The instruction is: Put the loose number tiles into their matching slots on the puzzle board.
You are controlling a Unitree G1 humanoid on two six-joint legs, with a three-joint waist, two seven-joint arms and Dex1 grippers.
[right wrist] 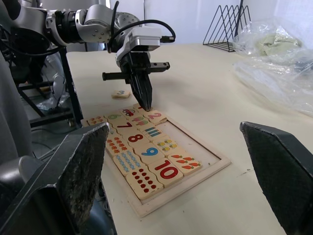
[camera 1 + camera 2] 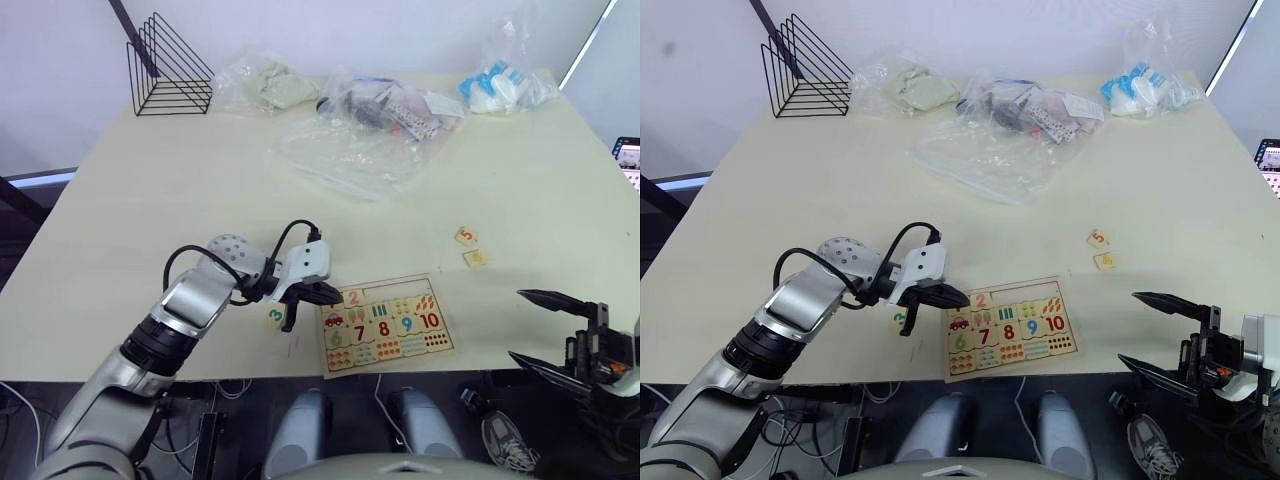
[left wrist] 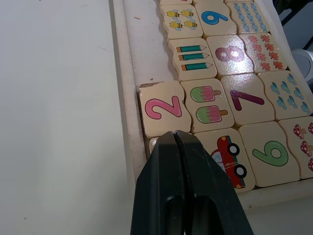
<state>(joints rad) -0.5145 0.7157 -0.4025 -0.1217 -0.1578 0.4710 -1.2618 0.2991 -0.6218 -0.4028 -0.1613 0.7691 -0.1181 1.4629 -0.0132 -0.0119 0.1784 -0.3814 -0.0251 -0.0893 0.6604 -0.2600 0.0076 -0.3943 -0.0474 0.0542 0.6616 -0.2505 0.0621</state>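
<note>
While the left gripper (image 2: 318, 296) hangs over the far-left corner of the puzzle board (image 2: 442, 352) in the left eye view, the 3 tile (image 2: 275, 317) lies on the table (image 2: 150, 200) just off the board's left edge, and the 5 tile (image 2: 465, 236) and a yellow-numeral tile (image 2: 475, 258) sit well apart to the right; a sweep of the arm could knock the 3 off the near edge. In the left wrist view the fingers (image 3: 188, 196) are pressed together with nothing between them, tips at the 2 tile (image 3: 164, 108), which looks slightly skewed (more pushing may jam it). The corner beneath is hidden. In the right wrist view the right gripper (image 1: 186, 171) stands wide and empty, and the open slots (image 1: 195, 147) are hard to count
</note>
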